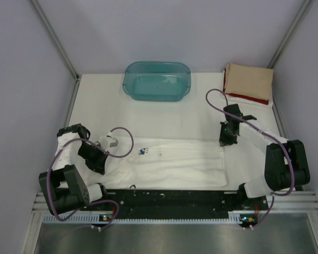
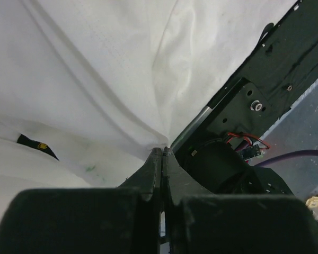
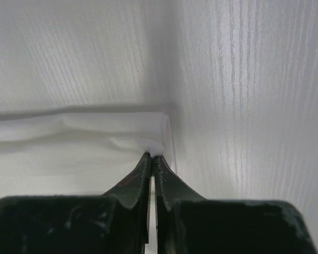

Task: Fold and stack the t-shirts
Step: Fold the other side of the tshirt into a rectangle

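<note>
The white t-shirt (image 1: 175,161), soft cloth with a small blue print (image 1: 143,152) near its left third, lies as a long flat band across the near half of the white table (image 1: 106,106), running left to right just beyond the arms' bases. Its upper surface is mostly smooth, with a few shallow creases; the left end is rumpled and gathered.

The left gripper (image 1: 99,162) sits on that gathered end. In the left wrist view its fingers are pressed together with the white cloth (image 2: 95,79) drawn into their tips (image 2: 162,152) — folds fan out from the pinch, and a small black label (image 2: 37,145) shows on a lower layer.

The right gripper (image 1: 226,141) is at the band's far right corner. Its wrist view shows the jaws closed tight (image 3: 152,155) on the doubled edge of the shirt (image 3: 69,143), the bare table beside it.

At the far right corner a folded tan t-shirt (image 1: 248,79) rests on a folded red t-shirt (image 1: 252,99) — only the red one's near edge shows. A translucent teal plastic tub (image 1: 157,80) stands at the far middle of the table, well apart from the white shirt.
</note>
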`<state>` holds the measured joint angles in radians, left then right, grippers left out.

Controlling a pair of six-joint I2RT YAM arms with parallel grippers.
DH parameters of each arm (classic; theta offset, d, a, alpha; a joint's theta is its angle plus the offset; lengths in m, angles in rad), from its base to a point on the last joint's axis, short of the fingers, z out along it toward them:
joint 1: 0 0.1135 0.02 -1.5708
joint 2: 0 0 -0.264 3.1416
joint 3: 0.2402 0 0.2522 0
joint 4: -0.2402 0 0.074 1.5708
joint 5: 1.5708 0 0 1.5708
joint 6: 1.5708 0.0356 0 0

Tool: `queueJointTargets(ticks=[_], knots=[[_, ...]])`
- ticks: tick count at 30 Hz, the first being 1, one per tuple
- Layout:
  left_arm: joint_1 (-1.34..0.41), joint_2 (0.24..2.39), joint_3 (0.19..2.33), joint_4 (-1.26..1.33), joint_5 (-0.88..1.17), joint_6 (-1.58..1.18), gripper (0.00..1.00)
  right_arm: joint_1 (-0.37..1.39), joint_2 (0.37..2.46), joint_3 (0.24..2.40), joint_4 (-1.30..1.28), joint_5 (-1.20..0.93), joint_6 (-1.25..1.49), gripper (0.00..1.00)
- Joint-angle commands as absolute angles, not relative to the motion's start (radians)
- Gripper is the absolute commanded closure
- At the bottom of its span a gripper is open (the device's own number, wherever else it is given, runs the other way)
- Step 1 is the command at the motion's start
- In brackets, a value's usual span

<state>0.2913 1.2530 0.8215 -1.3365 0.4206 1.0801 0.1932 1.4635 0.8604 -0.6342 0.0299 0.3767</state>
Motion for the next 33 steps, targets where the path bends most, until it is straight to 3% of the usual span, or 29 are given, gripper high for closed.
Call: queueJointTargets(ticks=[1,5,7,9,13,15,17,21,24,29,31,33], knots=[[0.285,1.244,0.831,-1.526,0.394,1.12,1.0,0.19,1.422,0.879,-0.641,0.083,0.388,1.0],[0.285,1.227,0.894,-1.537,0.385,1.101,1.0,0.19,1.362,0.867,-0.656,0.045,0.385,0.98],[0.285,1.213,0.937,-1.537,0.394,1.089,1.0,0.192,1.339,0.87,-0.692,0.026,0.383,0.84],[0.285,1.204,0.968,-1.537,0.391,1.08,1.0,0.193,1.312,0.876,-0.739,0.041,0.393,0.57],[0.285,1.192,0.994,-1.537,0.38,1.071,1.0,0.192,1.209,0.911,-0.764,0.052,0.411,0.49],[0.285,1.189,0.997,-1.537,0.377,1.075,1.0,0.201,1.183,0.948,-0.749,0.042,0.399,0.49],[0.285,1.189,0.988,-1.539,0.37,1.083,1.0,0.23,1.207,0.975,-0.704,0.008,0.376,0.56],[0.285,1.206,0.925,-1.537,0.335,1.103,1.0,0.333,1.386,1.078,-0.687,-0.005,0.313,0.88],[0.285,1.223,0.846,-1.536,0.301,1.132,1.0,0.382,1.518,1.159,-0.695,-0.009,0.281,1.0],[0.287,1.279,0.804,-1.494,0.275,1.124,1.0,0.44,1.644,1.212,-0.689,-0.034,0.239,1.0],[0.285,1.287,0.816,-1.493,0.268,1.127,0.9,0.443,1.669,1.207,-0.692,-0.019,0.236,0.97],[0.287,1.289,0.859,-1.515,0.271,1.138,0.74,0.443,1.68,1.201,-0.704,0.061,0.236,0.81]])
